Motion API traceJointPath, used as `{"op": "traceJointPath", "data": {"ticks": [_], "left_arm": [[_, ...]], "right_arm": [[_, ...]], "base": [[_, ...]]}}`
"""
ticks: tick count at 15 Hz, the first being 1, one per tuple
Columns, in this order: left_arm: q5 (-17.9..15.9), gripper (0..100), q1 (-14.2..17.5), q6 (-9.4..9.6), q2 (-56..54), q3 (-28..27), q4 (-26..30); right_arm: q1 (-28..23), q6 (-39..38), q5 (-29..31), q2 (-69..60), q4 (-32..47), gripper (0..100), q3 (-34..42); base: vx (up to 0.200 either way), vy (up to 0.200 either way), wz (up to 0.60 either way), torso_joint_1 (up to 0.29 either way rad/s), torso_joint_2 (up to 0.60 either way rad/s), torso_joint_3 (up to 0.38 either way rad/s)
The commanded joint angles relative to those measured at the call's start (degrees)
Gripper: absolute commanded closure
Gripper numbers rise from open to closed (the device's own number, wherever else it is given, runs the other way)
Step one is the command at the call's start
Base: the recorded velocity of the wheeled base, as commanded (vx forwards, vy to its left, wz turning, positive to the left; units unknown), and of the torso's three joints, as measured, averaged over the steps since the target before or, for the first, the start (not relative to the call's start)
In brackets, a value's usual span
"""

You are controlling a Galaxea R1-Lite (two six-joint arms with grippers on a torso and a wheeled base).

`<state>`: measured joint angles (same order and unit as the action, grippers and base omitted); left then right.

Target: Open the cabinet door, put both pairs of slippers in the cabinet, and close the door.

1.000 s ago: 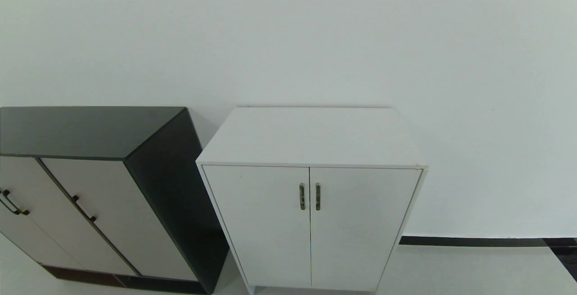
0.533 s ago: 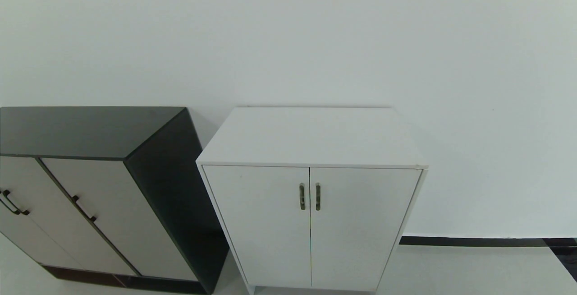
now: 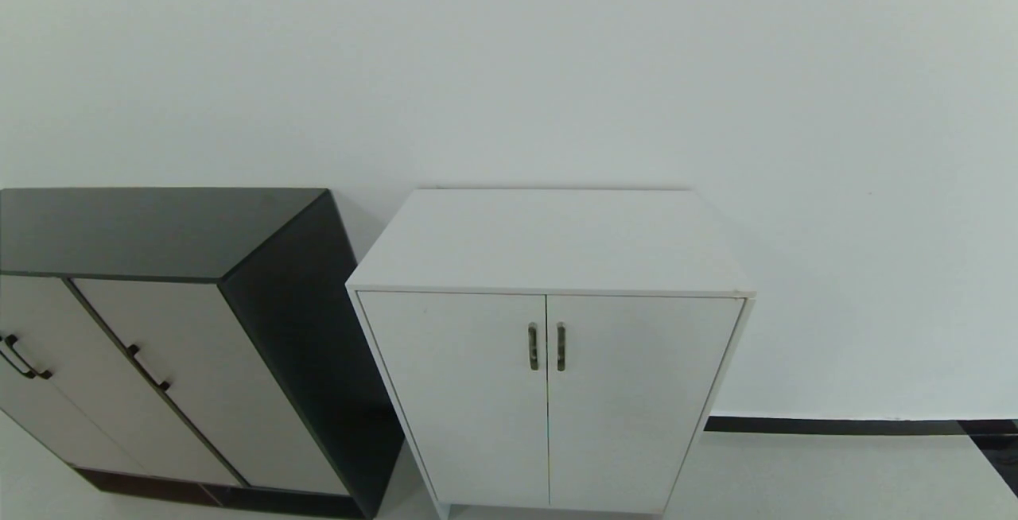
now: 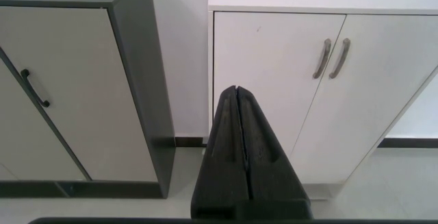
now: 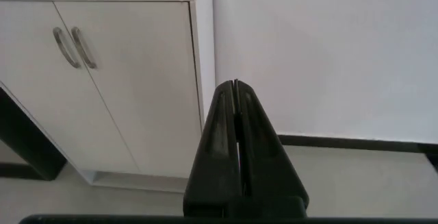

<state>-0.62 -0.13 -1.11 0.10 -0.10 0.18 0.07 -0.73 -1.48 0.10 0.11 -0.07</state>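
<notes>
The left tool [image 4: 237, 90] is pressed shut and holds nothing. The right tool [image 5: 235, 83] is shut too, with nothing in it. Both hang over a pale floor [image 3: 795, 480] near a white wall [image 3: 509, 67]. The cabinet [image 3: 549, 238] stands ahead of them, well apart, its doors [image 3: 469, 393] closed. A dark cabinet [image 3: 294, 329] stands just beside it.

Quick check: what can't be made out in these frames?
- Inside of the white cabinet: hidden behind its shut doors in all views.
- Dark cabinet: left part cut off by the head view's edge.
- White cabinet's foot: cut off by the head view's lower edge; the shut left gripper covers part of it in the left wrist view.
</notes>
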Motion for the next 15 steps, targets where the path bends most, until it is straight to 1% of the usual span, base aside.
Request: {"op": "traceJointPath", "data": {"ticks": [1, 3, 5, 7, 8, 11, 15], "left_arm": [[0.0, 100, 0.0, -0.03, 0.0, 0.0, 0.0], [0.0, 100, 0.0, -0.03, 0.0, 0.0, 0.0], [0.0, 100, 0.0, -0.03, 0.0, 0.0, 0.0], [-0.1, 100, 0.0, -0.03, 0.0, 0.0, 0.0], [-0.1, 100, 0.0, 0.14, 0.0, 0.0, 0.1], [-0.2, 100, 0.0, 0.32, 0.0, 0.0, 0.0], [-0.2, 100, 0.0, 0.32, 0.0, 0.1, 0.0]], "right_arm": [[0.0, -2.1, 2.4, 0.0, -0.1, 100, 0.1], [0.0, -2.1, 2.6, 0.0, -0.2, 100, 0.1], [0.5, 1.2, 0.2, 1.9, 0.1, 100, 0.1], [1.0, 1.3, 0.2, 2.5, 0.0, 100, 0.1], [0.1, 1.4, 0.2, -0.1, 0.1, 100, 0.1], [0.0, 3.0, 0.7, 0.0, 0.1, 100, 0.1], [0.0, 2.6, 0.4, 0.0, 0.1, 100, 0.1]], "base": [[0.000, 0.000, 0.00, 0.000, 0.00, 0.000], [0.000, 0.000, 0.00, 0.000, 0.00, 0.000], [0.000, 0.000, 0.00, 0.000, 0.00, 0.000], [0.000, 0.000, 0.00, 0.000, 0.00, 0.000], [0.000, 0.000, 0.00, 0.000, 0.00, 0.000], [0.000, 0.000, 0.00, 0.000, 0.00, 0.000], [0.000, 0.000, 0.00, 0.000, 0.00, 0.000]]}}
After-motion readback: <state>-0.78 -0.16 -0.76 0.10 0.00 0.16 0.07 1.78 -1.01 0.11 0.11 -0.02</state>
